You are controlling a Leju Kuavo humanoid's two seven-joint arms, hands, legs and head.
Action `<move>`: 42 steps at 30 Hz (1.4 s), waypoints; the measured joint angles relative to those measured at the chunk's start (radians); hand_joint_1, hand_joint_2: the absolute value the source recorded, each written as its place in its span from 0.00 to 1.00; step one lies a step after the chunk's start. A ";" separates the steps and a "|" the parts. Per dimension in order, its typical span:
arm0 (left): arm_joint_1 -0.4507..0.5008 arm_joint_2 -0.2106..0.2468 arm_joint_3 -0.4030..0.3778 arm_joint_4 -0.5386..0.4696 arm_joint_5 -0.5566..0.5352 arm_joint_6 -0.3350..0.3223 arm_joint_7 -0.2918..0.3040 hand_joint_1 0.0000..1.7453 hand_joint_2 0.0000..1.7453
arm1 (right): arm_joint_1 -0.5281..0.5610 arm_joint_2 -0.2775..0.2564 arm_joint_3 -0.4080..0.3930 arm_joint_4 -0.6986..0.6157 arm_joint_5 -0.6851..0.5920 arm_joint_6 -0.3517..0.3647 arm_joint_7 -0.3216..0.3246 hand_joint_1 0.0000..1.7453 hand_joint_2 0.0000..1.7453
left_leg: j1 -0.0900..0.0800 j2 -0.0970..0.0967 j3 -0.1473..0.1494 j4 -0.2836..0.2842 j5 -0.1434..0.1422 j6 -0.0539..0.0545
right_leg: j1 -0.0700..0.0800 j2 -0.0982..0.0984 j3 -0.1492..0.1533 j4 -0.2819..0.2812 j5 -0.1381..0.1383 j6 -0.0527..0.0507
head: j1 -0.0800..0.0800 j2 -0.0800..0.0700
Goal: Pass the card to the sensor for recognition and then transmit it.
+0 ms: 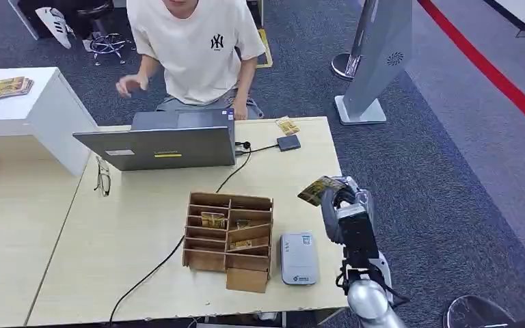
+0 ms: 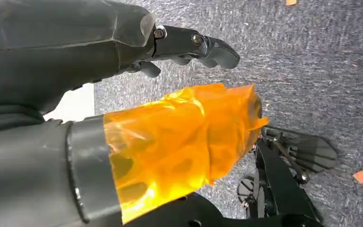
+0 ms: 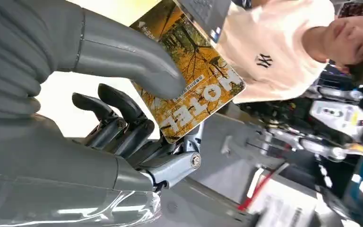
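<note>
My right hand (image 1: 342, 203) hovers over the table's right edge and pinches a yellow card (image 1: 318, 189) with an autumn-tree print. In the right wrist view the thumb (image 3: 127, 59) presses the card (image 3: 196, 75) against the dark fingers (image 3: 118, 116). The grey-white sensor box (image 1: 298, 257) lies flat on the table, nearer to me and left of that hand. My left hand (image 2: 75, 56) hangs over the grey carpet with its fingers apart and nothing in it; orange film wraps its thumb (image 2: 184, 142).
A wooden organiser (image 1: 229, 236) with cards in its slots stands left of the sensor. Behind it are a laptop (image 1: 160, 145), glasses (image 1: 102, 179), a small black device (image 1: 288, 142) and a loose card (image 1: 287, 126). A person (image 1: 195, 48) sits behind the laptop.
</note>
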 joint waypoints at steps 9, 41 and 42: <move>0.003 0.000 0.037 0.000 0.033 0.011 -0.002 0.00 0.00 | 0.087 -0.027 -0.050 -0.034 -0.112 0.115 0.034 1.00 1.00 | 0.000 0.000 0.000 0.000 0.000 0.000 | 0.000 0.000 0.000 0.000 0.000 0.000 | 0.000 0.000; -0.005 0.001 0.075 0.000 0.059 0.013 0.013 0.00 0.00 | 0.017 -0.101 0.109 0.219 0.160 0.199 0.190 1.00 1.00 | 0.000 0.000 0.000 0.000 0.000 0.000 | 0.000 0.000 0.000 0.000 0.000 0.000 | 0.000 0.000; -0.005 0.001 0.075 0.000 0.059 0.013 0.014 0.00 0.00 | 0.017 -0.101 0.109 0.222 0.171 0.198 0.192 1.00 1.00 | 0.000 0.000 0.000 0.000 0.000 0.000 | 0.000 0.000 0.000 0.000 0.000 0.000 | 0.000 0.000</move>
